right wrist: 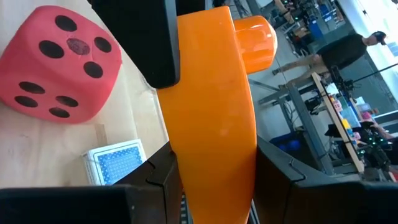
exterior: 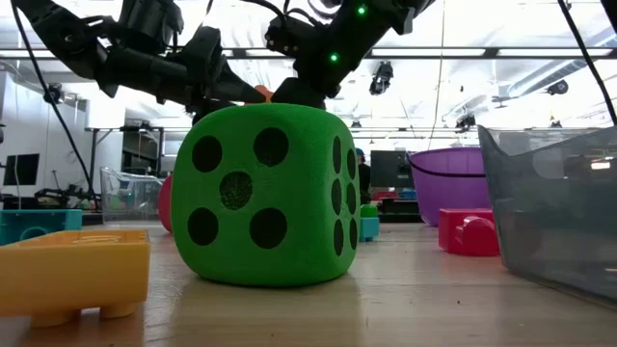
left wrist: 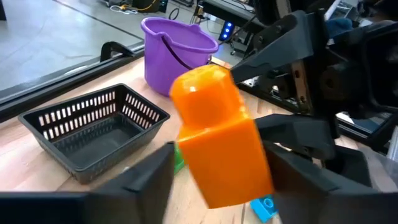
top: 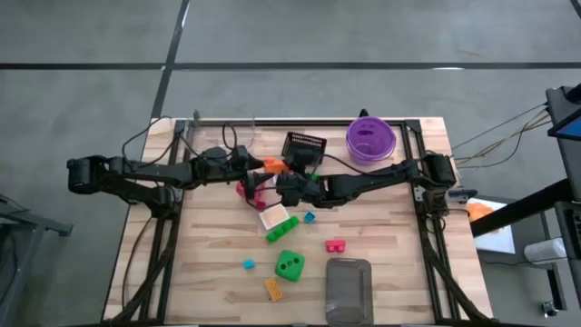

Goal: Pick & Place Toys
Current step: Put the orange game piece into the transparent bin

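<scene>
Mid-table handover: right gripper (right wrist: 211,180) clenches the orange brick (right wrist: 214,106); left gripper (left wrist: 217,171) straddles it, grip unconfirmed. Release right only once left holds firmly.

Orange brick (left wrist: 217,143) showing btwn dark fingers; red die (right wrist: 59,62) w/ black dots (green die (exterior: 265,193) too); card (right wrist: 118,163) looking blue-patterned, prob.

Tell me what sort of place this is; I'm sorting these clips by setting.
Probably a robotics lab or workshop. A wooden table stands on bare concrete floor, cables trail off its side, and the low view shows ceiling strip lights over benches crowded with equipment.
</scene>
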Action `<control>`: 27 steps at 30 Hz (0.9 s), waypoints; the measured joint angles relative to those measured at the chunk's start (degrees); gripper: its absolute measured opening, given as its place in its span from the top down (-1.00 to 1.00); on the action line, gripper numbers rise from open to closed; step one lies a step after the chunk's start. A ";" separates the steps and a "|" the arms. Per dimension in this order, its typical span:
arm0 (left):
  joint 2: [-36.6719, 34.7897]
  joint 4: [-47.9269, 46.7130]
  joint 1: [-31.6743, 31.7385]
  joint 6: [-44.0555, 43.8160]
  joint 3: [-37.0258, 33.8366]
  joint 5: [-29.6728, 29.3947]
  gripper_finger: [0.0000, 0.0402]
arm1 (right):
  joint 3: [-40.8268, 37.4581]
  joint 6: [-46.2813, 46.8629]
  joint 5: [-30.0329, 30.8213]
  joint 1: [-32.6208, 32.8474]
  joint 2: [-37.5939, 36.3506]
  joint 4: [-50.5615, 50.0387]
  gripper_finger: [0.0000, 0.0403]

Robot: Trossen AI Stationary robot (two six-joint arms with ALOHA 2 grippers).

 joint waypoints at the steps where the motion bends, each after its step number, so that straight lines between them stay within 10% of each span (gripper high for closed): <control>1: 0.00 0.02 -0.01 -0.17 0.03 -0.06 0.11 | -0.01 -0.04 -0.10 -0.02 0.10 0.21 0.34; 14: 0.00 -0.61 0.01 0.68 -0.16 -0.09 0.37 | -0.03 0.19 0.54 0.00 1.64 1.57 0.33; 22: -0.07 -1.88 0.08 6.12 -0.16 0.12 0.39 | -0.07 4.47 -2.41 0.38 1.53 -0.99 -0.63; 27: -0.43 -3.25 0.10 7.53 -0.16 -0.01 0.39 | -0.15 8.31 -2.36 0.62 1.53 -7.15 -0.86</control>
